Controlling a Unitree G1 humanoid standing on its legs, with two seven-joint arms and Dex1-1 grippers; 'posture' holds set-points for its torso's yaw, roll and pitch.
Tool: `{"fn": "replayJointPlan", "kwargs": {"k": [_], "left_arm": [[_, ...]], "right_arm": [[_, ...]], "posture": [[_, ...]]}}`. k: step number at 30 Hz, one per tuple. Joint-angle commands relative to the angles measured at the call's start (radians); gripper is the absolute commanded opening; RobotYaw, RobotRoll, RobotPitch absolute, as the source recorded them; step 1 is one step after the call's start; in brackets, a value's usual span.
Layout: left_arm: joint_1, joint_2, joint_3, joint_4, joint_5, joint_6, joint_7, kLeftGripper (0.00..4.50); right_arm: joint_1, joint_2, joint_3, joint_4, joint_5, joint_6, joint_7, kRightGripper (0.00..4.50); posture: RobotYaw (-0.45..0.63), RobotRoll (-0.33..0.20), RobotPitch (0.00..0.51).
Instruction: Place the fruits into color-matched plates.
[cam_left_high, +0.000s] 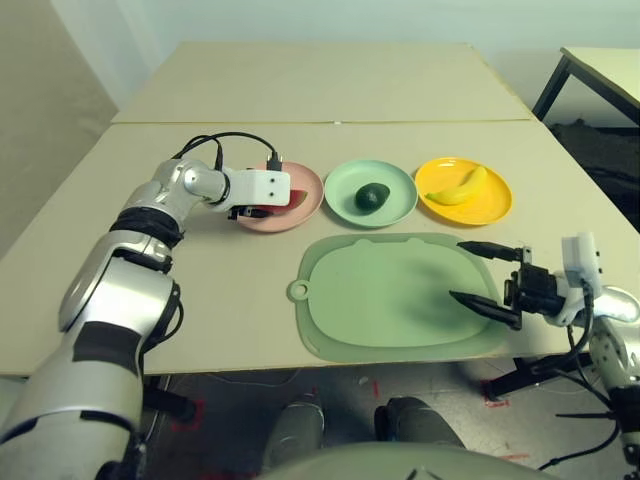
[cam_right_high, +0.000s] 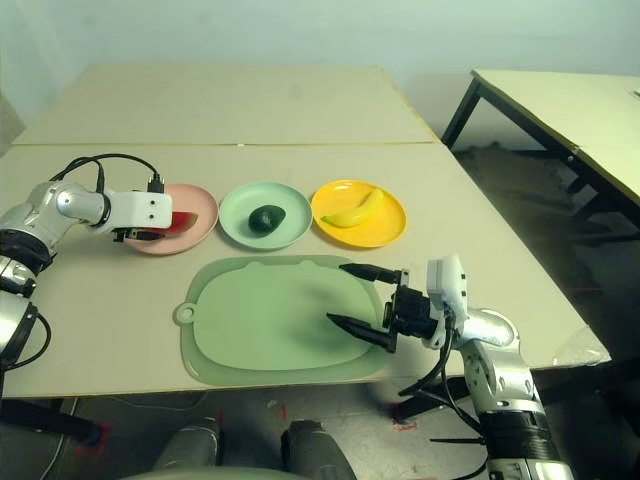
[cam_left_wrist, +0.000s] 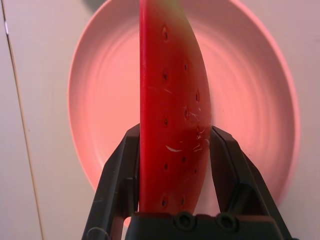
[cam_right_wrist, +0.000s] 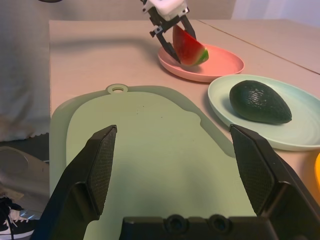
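Nearest the robot lies the pale green mat (cam_left_high: 400, 295), bare, with the right tool (cam_left_high: 484, 275) hovering at its right edge, fingers spread wide and holding nothing. Beyond the mat, the three plates stand in a row on the surface (cam_left_high: 320, 100). The banana (cam_left_high: 458, 187) lies in the yellow plate (cam_left_high: 495, 205) at the right, and the avocado (cam_left_high: 372, 197) sits in the mint green plate (cam_left_high: 340, 185) in the middle, so those two look done. The watermelon wedge (cam_left_wrist: 170, 115) is clamped between the fingers of the left tool (cam_right_high: 150, 232), held over the pink plate (cam_right_wrist: 225, 65) at the left (whether its rind touches the plate I cannot tell). What seems left is to let the wedge go into that plate and draw the arm clear.
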Motion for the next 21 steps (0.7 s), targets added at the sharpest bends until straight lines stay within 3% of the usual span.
{"fn": "replayJointPlan", "kwargs": {"k": [1,7,15,19,21], "left_arm": [[0.000,-0.011,-0.003,0.025,0.023,0.013,0.020,2.42],[0.006,-0.006,0.002,0.033,0.034,0.009,0.032,4.45],[0.019,0.029,0.037,0.016,0.002,-0.013,0.026,4.48],[0.079,0.058,0.139,-0.077,-0.120,0.007,-0.039,4.48],[0.165,0.094,0.193,-0.206,-0.183,0.018,-0.056,4.48]], "right_arm": [[0.010,-0.007,0.003,-0.012,-0.020,-0.003,0.001,4.50],[0.035,-0.014,0.008,-0.019,-0.038,-0.005,0.001,4.50],[0.027,0.007,0.007,0.005,-0.059,-0.010,-0.030,4.50],[0.072,0.022,-0.010,-0.018,-0.066,-0.005,-0.095,4.50],[0.117,0.028,-0.026,-0.032,-0.064,-0.005,-0.129,4.50]], "posture": [[0.00,0.000,0.034],[0.00,0.000,0.035],[0.01,0.000,0.043],[0.01,0.000,0.053],[0.01,0.000,0.059]]}}
